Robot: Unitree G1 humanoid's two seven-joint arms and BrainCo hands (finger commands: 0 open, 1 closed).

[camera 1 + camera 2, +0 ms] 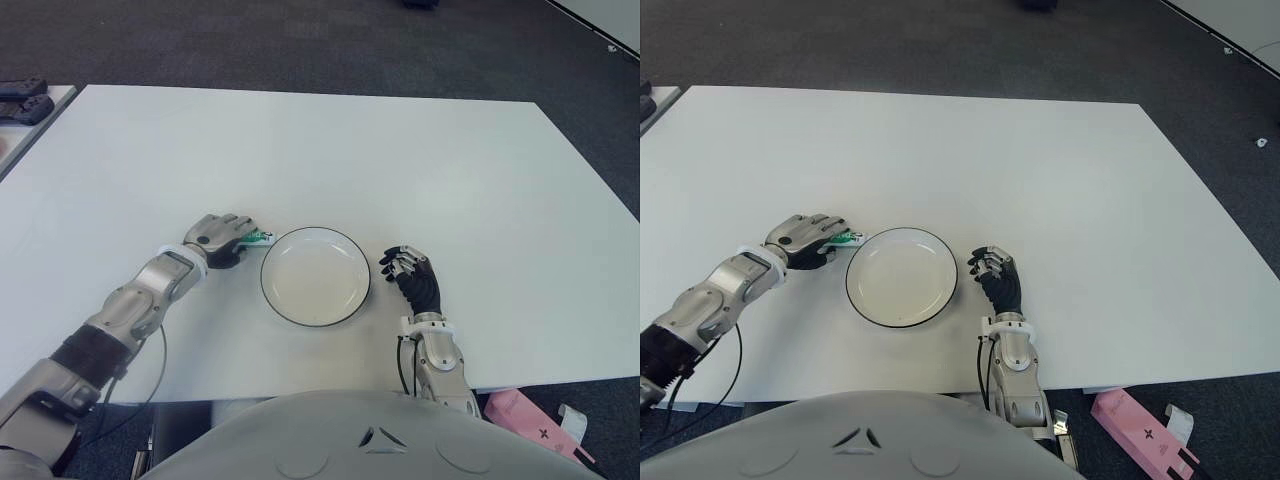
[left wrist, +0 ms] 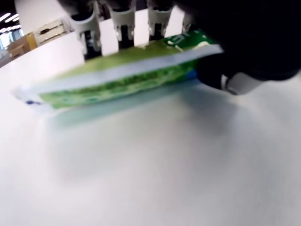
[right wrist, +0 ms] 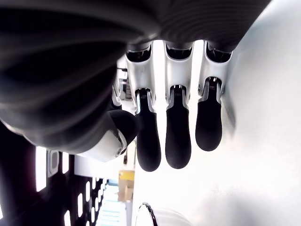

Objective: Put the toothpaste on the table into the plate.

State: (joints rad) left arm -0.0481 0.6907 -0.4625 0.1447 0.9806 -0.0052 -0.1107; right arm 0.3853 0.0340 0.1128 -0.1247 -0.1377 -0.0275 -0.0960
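At the far left edge of the scene we see some dark objects [image 1: 22, 98] on a neighbouring table, too small for us to identify; moving right, our left hand [image 1: 222, 238] sits on the white surface [image 1: 330, 150] just left of the plate, its fingers [image 2: 121, 21] curled over a green and white toothpaste tube [image 2: 117, 75]; the wrist view shows the tube not yet gripped between those fingers and the thumb, lying close to the surface, with one end poking out toward the plate rim; next comes the plate [image 1: 280, 300], round, white with a dark rim, holding nothing; just right of it our right hand [image 1: 412, 277] shows with fingers loosely curved and nothing in them; beyond the surface's near right corner, a pink box [image 1: 1140, 430] lies on the floor.
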